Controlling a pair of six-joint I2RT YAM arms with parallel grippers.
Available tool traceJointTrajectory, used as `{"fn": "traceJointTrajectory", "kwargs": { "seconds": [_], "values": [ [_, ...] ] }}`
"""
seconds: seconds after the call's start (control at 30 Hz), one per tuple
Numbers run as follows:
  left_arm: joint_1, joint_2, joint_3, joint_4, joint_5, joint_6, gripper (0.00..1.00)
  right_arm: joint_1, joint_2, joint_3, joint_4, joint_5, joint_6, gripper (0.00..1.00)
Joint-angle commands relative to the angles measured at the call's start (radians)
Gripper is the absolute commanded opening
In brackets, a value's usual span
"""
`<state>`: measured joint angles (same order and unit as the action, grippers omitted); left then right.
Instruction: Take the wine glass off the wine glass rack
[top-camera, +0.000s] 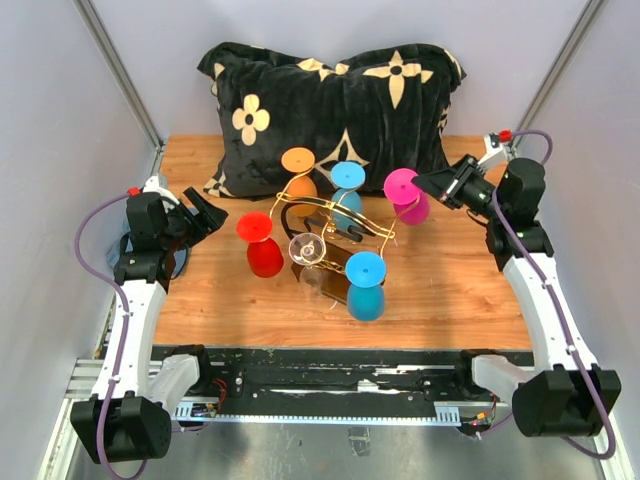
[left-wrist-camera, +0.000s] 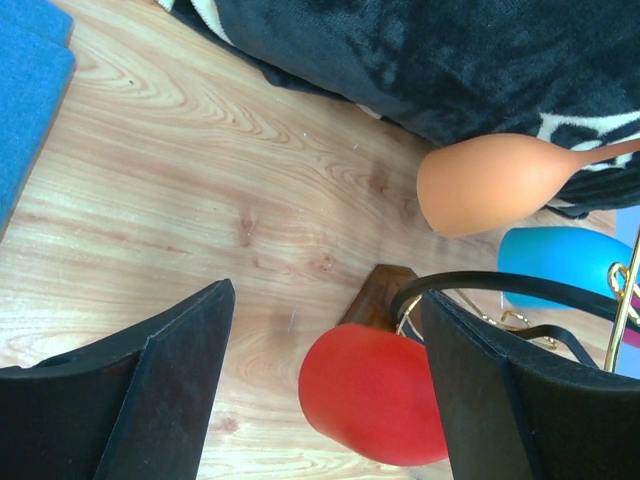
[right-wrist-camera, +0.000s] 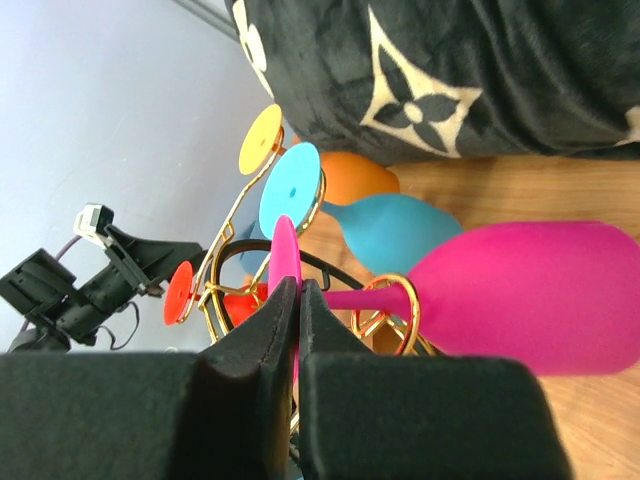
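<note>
The pink glass (top-camera: 405, 195) sits at the rack's (top-camera: 310, 203) right end, foot up and bowl down. It is smooth, matte and opaque, with a rounded bowl, a thin stem and a flat disc foot. In the right wrist view its stem runs by a curled gold wire loop. The right gripper (right-wrist-camera: 290, 290) has its two black, wedge-shaped fingers pressed together on the rim of that pink foot.

The rack is thin gold wire with scrolls and dark curved rails on a brown wooden base. Around it are more foot-up glasses: orange (top-camera: 298, 160), light blue (top-camera: 348, 176), red (top-camera: 262, 245), a clear one (top-camera: 305, 248), and a blue one (top-camera: 366, 285) at the front.

The left gripper (left-wrist-camera: 328, 300) is just beside the red glass with its flat black fingers wide apart, holding nothing.

All of this stands on a grained wooden table (top-camera: 450, 290). A plush black pillow (top-camera: 330, 95) with cream flower shapes lies along the back edge.
</note>
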<state>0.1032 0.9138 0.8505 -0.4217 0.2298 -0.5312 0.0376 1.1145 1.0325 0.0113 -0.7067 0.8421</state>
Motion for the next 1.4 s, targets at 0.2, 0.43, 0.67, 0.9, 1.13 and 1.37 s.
{"fn": "traceJointTrajectory", "kwargs": {
  "seconds": [0.2,0.43,0.67,0.9,1.13,1.37],
  "values": [
    [-0.003,0.005,0.0,-0.003,0.009,0.03,0.81,-0.076,-0.111,-0.032,-0.042,0.061,-0.072,0.01],
    [-0.002,0.007,-0.009,0.009,0.022,0.022,0.81,-0.076,-0.152,-0.081,-0.083,0.015,-0.071,0.01],
    [-0.002,0.005,-0.026,0.018,0.035,0.008,0.81,-0.038,-0.131,-0.095,-0.029,-0.053,-0.007,0.01],
    [-0.003,0.001,-0.018,0.011,0.035,0.008,0.81,-0.004,-0.012,0.006,0.049,-0.037,0.024,0.01],
    [-0.002,-0.001,-0.002,0.001,0.04,0.01,0.81,-0.135,0.091,0.08,0.141,-0.035,0.104,0.01],
    [-0.003,0.003,-0.009,0.009,0.047,0.016,0.81,-0.297,0.166,0.132,0.083,-0.077,0.038,0.01]
  ]
}}
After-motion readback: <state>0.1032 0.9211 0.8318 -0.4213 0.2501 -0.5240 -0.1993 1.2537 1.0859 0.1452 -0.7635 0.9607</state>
